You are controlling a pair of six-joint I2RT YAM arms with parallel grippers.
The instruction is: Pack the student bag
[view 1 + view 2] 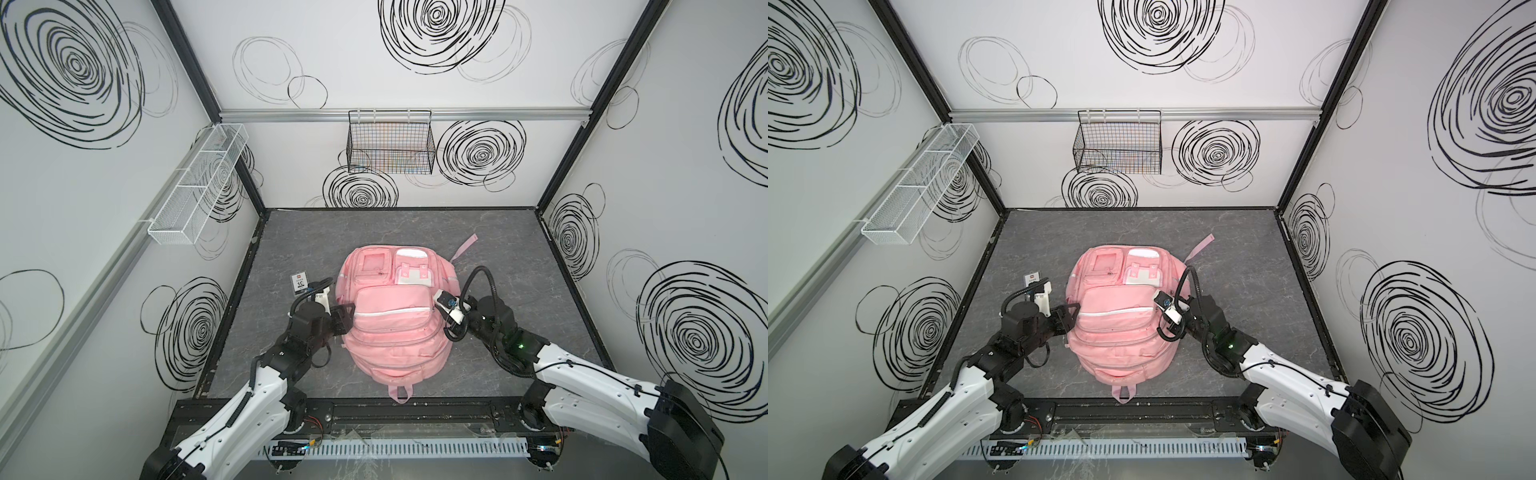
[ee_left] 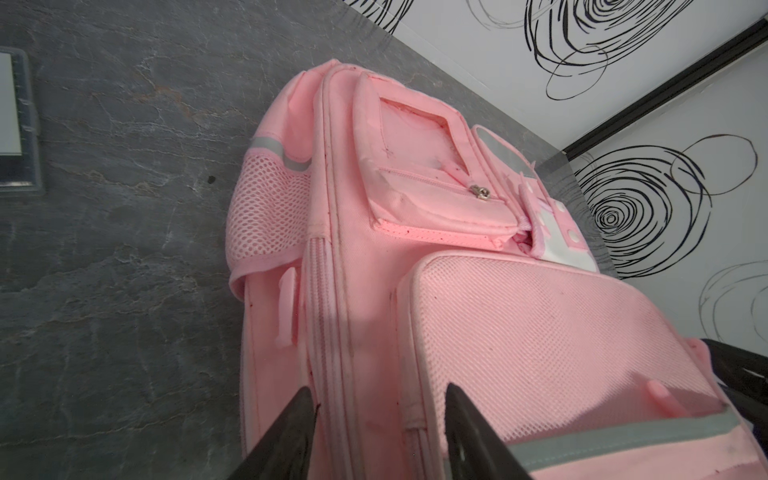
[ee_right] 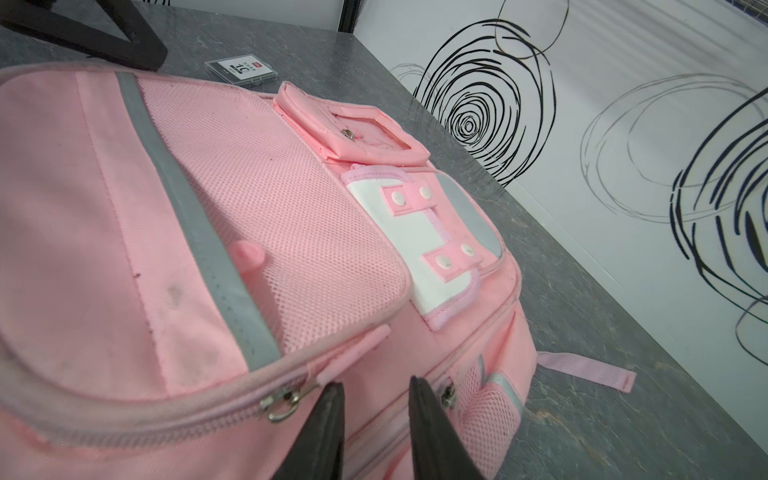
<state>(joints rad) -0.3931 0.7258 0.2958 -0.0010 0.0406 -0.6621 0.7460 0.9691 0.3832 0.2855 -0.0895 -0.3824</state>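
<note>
Pink student bag lying front-up on bench. Right jaws standing slightly apart, gripping nothing, beside zip pull, seemingly lining up to open pocket. Left jaws gaping astride side seam, likely bracing bag.

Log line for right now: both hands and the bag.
student bag: front-up on table | left hand: jaws apart astride bag's side, grip unclear | right hand: open beside zipper pull, empty

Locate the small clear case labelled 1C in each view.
Top view: small clear case on the tabletop, left of the student bag.
Top view: same, partly behind the left arm.
Left wrist: cut off at the frame edge.
Right wrist: beyond the bag.
Landmark: window pocket.
</note>
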